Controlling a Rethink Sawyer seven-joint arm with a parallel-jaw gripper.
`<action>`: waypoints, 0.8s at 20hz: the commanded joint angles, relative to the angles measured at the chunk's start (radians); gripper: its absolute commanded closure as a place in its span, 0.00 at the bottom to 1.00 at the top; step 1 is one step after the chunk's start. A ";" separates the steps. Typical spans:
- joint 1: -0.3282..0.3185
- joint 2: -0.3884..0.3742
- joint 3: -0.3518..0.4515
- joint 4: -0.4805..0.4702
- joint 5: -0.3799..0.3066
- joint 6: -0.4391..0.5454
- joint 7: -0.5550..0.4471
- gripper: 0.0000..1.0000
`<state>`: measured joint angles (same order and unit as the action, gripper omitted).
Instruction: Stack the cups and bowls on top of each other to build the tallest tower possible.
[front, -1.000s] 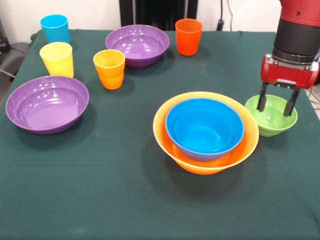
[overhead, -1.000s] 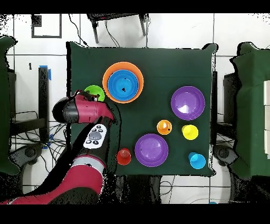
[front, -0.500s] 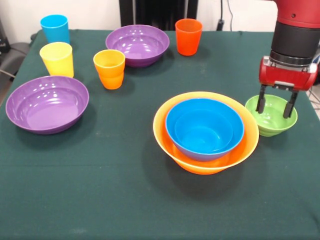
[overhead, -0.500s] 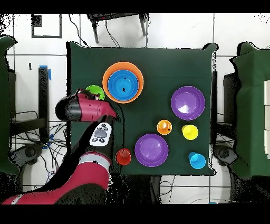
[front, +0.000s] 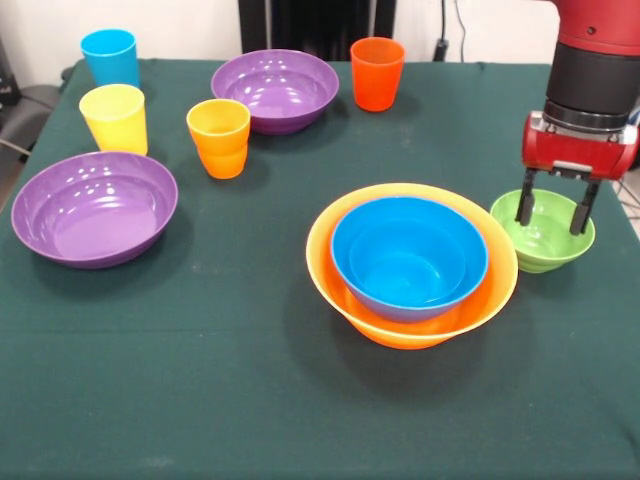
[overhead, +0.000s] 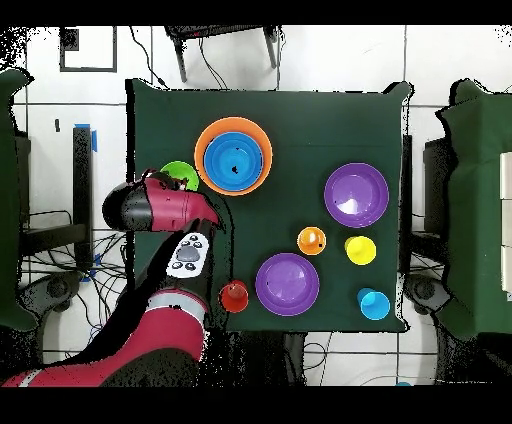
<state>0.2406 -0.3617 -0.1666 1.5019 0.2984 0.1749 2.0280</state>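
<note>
The tower is a deep blue bowl (front: 408, 255) nested in the large orange bowl (front: 420, 332), also seen from overhead as blue bowl (overhead: 237, 160) in orange bowl (overhead: 205, 150). To its right in the front view stands the small green bowl (front: 545, 252). My gripper (front: 552, 224) hangs open over it, both fingertips dipping inside the rim with nothing held. Overhead, the arm (overhead: 160, 207) covers part of the green bowl (overhead: 180, 173). Two purple bowls (front: 93, 207) (front: 275, 90) and the orange (front: 219, 138), yellow (front: 114, 118), light blue (front: 110, 57) and red-orange (front: 377, 73) cups stand apart.
The green bowl sits close to the table's right edge in the front view. Dark green cloth (front: 200, 380) covers the table. Overhead, chairs and cables surround the table.
My gripper has shifted only slightly above the green bowl and stays open. Bowls and cups have not moved.
</note>
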 joint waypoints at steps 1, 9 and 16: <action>-0.013 0.024 0.117 0.034 -0.045 -0.029 0.102 0.00; -0.003 0.001 0.125 0.055 -0.032 -0.001 0.113 0.00; 0.017 -0.005 0.114 0.062 -0.024 0.005 0.126 0.00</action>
<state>0.2423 -0.3782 -0.1606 1.5237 0.2984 0.1749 2.0280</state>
